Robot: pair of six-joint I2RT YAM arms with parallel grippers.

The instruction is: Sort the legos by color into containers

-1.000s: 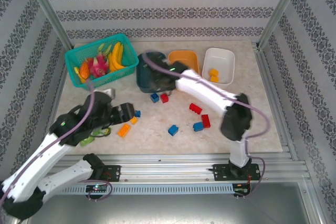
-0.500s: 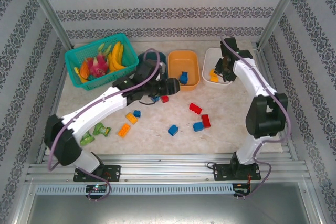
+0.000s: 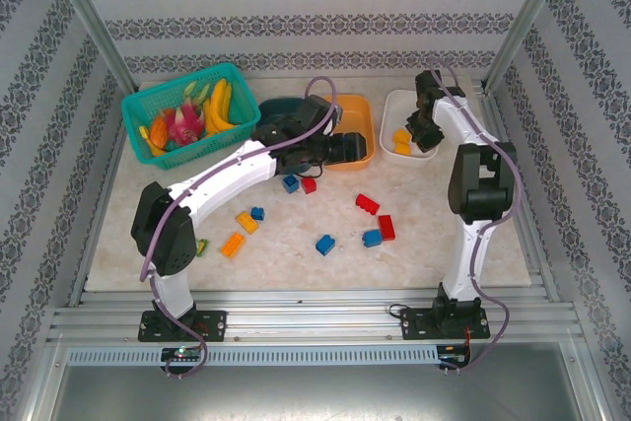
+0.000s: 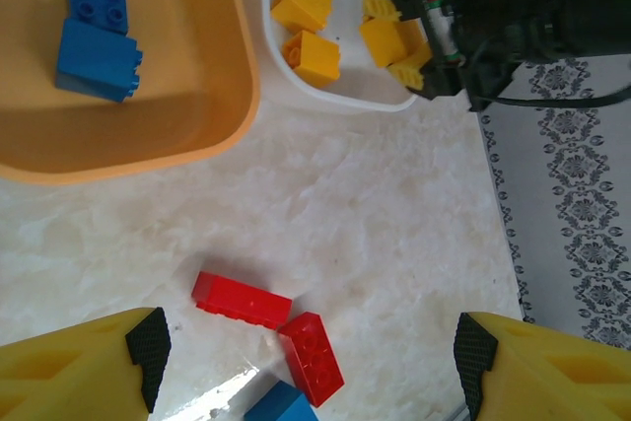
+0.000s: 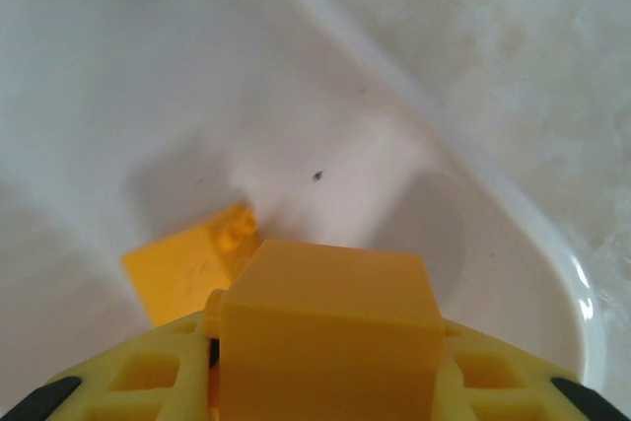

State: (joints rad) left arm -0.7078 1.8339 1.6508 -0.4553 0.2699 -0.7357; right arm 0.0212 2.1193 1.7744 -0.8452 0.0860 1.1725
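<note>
Legos (image 3: 367, 204) lie loose on the marbled tabletop (image 3: 473, 224) on the near side of the orange tub (image 4: 232, 76), in red, blue and orange. Two blue pieces sit inside it. Light, rigid and smooth, they are probably best pinched across flat sides, not studs. The right gripper (image 5: 320, 377) clamps a yellow brick (image 5: 330, 313) over the white tub (image 5: 148, 56), just right of the orange one. The left gripper (image 4: 311, 347) hangs wide and empty at the orange tub's near edge. Patterned walls close the table in.
</note>
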